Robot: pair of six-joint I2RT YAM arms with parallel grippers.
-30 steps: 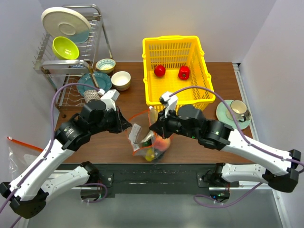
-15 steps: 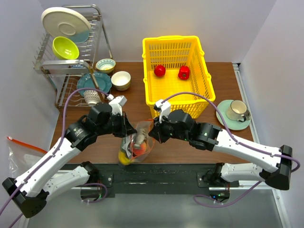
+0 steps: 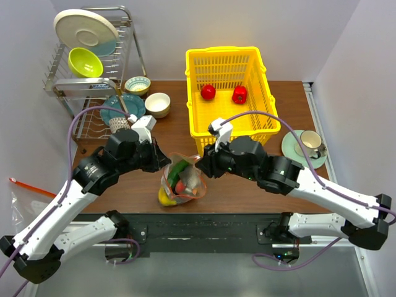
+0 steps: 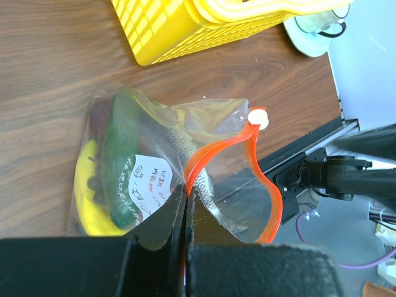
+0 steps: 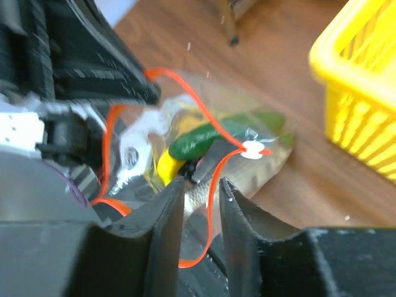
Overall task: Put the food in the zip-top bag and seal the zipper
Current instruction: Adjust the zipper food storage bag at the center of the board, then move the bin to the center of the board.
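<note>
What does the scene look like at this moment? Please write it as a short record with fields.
bag: zip-top bag, mouth open
zipper: unsealed, open loop
left gripper: shut on the bag's mouth edge
right gripper: open, zipper strip in the gap
in bag: cucumber, banana
in yellow basket: apple, red pepper

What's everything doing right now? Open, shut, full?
zip-top bag: open, food inside
zipper: unsealed, gaping
left fingers: shut on the zipper
right fingers: open, zipper between them
yellow basket: holds apple and pepper
cup: upright on saucer
</note>
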